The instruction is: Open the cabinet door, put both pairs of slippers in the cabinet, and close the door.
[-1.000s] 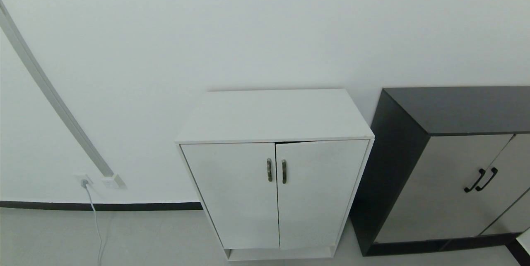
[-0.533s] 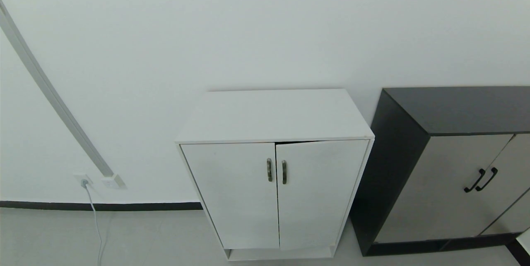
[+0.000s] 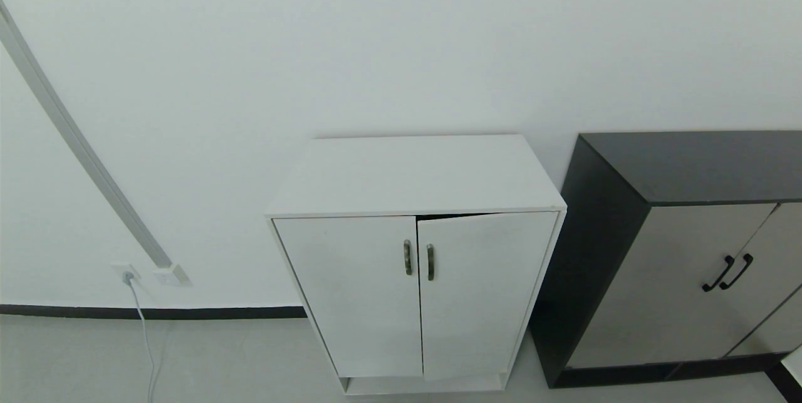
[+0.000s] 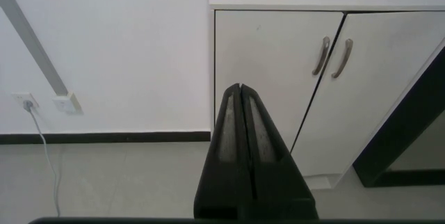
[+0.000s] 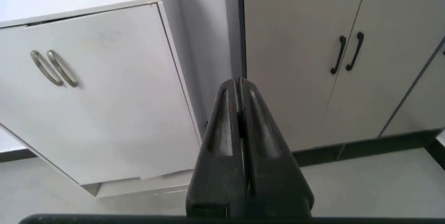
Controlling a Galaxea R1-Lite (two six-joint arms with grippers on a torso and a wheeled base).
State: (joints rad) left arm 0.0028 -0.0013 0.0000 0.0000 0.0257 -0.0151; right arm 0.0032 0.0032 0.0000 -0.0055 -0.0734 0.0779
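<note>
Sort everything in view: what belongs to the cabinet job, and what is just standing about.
For the job: white cabinet; left door, shut; right door, a dark gap along its top; door handles; left gripper and right gripper, both shut.
Just there: black cabinet; wall socket with its cable; wall duct.

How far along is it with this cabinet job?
Done: unclear; the white cabinet hides its inside, left door shut. In hand: nothing; left gripper and right gripper are shut, empty, short of the handles. Left: at least the right door, slightly ajar along its top.
</note>
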